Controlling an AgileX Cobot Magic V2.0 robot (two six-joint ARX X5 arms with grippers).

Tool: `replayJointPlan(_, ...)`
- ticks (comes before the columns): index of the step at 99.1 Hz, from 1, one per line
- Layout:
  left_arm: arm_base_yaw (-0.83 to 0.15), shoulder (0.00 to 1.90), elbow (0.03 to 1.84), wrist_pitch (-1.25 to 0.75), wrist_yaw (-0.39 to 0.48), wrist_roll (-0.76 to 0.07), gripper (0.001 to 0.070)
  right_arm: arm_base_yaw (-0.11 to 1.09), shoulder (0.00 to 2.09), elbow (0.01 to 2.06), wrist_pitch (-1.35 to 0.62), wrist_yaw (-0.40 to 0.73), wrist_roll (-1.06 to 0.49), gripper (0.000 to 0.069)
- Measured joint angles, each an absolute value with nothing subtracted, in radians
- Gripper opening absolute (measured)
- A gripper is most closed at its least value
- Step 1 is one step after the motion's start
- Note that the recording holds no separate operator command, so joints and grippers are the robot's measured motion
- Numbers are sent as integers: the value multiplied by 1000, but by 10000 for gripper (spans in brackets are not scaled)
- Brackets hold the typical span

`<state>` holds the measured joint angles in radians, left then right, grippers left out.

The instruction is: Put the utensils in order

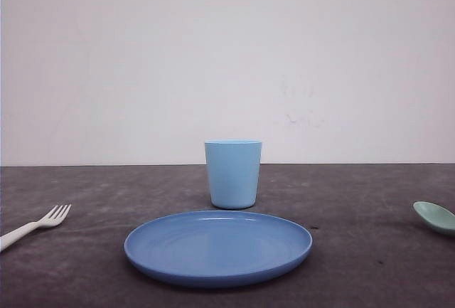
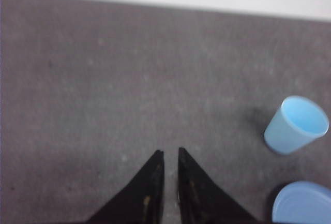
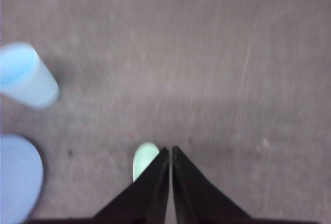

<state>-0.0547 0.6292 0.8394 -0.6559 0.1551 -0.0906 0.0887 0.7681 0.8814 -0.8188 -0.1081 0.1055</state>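
Observation:
A small white fork (image 1: 35, 225) lies at the table's left edge, tines pointing toward the middle. At the far right edge rests a mint-green spoon (image 1: 435, 216), only its oval bowl in the front view. The spoon's bowl (image 3: 143, 159) peeks out from behind my right gripper (image 3: 170, 149), which hangs above it, shut and empty. My left gripper (image 2: 170, 152) hovers over bare table with its jaws a narrow slit apart and nothing between them.
A light blue cup (image 1: 233, 174) stands upright at the table's centre, behind a round blue plate (image 1: 213, 247). The cup (image 2: 296, 124) and plate (image 2: 305, 203) lie to one side of the left gripper. The cup (image 3: 26, 76) and plate (image 3: 15, 177) are beside the right gripper.

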Motion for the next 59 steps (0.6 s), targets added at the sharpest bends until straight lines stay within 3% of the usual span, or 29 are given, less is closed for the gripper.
replayJointPlan(28, -64, 755, 839, -672, 154, -70, 24, 89, 901, 881, -822, -102, 99, 10)
replayJointPlan(59, -64, 765, 839, -673, 153, -67, 44, 89, 908, 881, -824, -102, 86, 30)
